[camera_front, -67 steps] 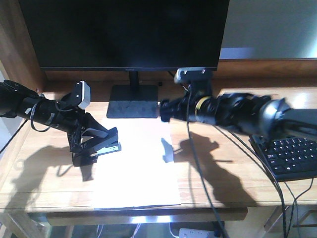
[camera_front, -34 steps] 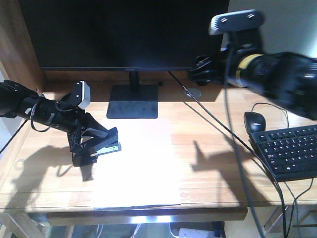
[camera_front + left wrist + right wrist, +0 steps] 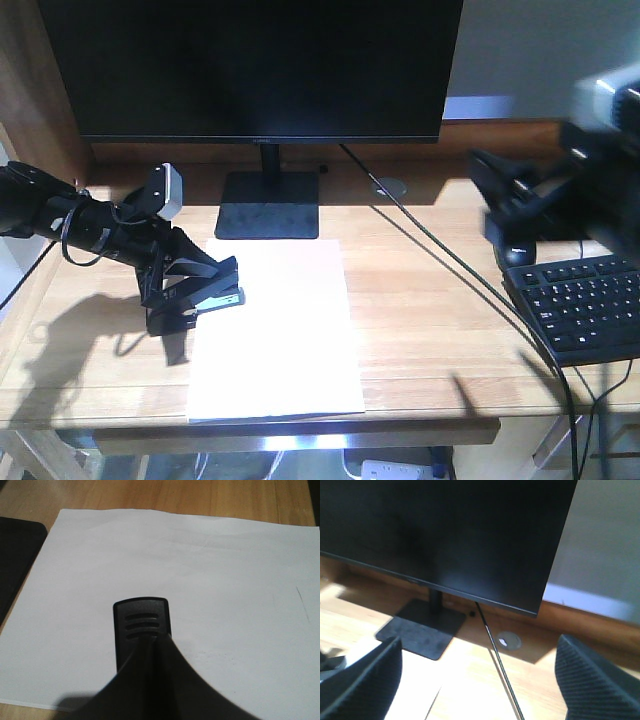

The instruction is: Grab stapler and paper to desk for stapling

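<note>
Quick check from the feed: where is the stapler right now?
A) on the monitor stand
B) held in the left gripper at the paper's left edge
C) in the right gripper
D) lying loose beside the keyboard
B: the left gripper is shut on the stapler, its nose over the paper.
</note>
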Motion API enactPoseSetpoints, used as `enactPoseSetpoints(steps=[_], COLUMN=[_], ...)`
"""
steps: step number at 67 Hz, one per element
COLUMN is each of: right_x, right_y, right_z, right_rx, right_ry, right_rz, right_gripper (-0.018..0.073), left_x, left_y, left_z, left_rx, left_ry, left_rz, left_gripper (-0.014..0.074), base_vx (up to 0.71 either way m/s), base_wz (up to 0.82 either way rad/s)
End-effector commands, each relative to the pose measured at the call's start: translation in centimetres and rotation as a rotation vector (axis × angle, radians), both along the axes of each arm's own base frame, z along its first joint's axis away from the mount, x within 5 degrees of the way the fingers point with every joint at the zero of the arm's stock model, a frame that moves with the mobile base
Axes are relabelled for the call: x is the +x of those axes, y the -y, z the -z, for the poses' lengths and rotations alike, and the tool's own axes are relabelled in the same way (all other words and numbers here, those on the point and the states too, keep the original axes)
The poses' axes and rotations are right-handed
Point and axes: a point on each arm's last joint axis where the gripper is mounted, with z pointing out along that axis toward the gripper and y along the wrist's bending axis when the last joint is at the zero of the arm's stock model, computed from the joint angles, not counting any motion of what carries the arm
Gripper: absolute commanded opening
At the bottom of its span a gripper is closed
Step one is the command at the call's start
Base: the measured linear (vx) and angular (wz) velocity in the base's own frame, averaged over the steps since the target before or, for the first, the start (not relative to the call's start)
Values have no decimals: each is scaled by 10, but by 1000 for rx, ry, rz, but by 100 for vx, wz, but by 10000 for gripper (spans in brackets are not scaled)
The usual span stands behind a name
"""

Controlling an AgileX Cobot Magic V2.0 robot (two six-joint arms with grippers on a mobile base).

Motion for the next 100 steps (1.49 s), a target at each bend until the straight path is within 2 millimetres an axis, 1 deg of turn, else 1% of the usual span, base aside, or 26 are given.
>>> enactPoseSetpoints(steps=[1, 17, 22, 33, 42, 54, 67, 82, 89, 100], right_x=[-28, -90, -107, -132, -148, -155, -154, -150, -149, -148], right_y=[8, 35, 43, 54, 58, 59, 58, 57, 58, 59], right_z=[-10, 10, 21, 51, 66, 80, 87, 104, 108, 109], right_rx=[21, 90, 107, 171, 233, 269, 310, 294, 280, 277], right_ry=[103, 203, 236, 271, 319, 348, 311, 262, 250, 244], right_rz=[-46, -45, -39, -39, -59, -90, -89, -79, -68, -54], right_gripper=[580, 580, 580, 580, 580, 580, 580, 580, 580, 580], left_x=[0, 0, 0, 0, 0, 0, 0, 0, 0, 0], left_y=[6, 6, 6, 6, 6, 6, 6, 6, 6, 6], left_z=[-32, -32, -32, -32, -32, -32, -32, -32, -32, -32], left_rx=[-66, -66, -66, -66, -66, -66, -66, -66, -66, -66], left_ry=[51, 51, 51, 51, 51, 51, 51, 51, 51, 51], left_rz=[-5, -5, -5, -5, -5, -5, -5, -5, -5, -5], left_gripper=[-6, -6, -6, -6, -6, -6, -6, -6, -6, -6], base_vx=[0, 0, 0, 0, 0, 0, 0, 0, 0, 0], base_wz=[0, 0, 0, 0, 0, 0, 0, 0, 0, 0])
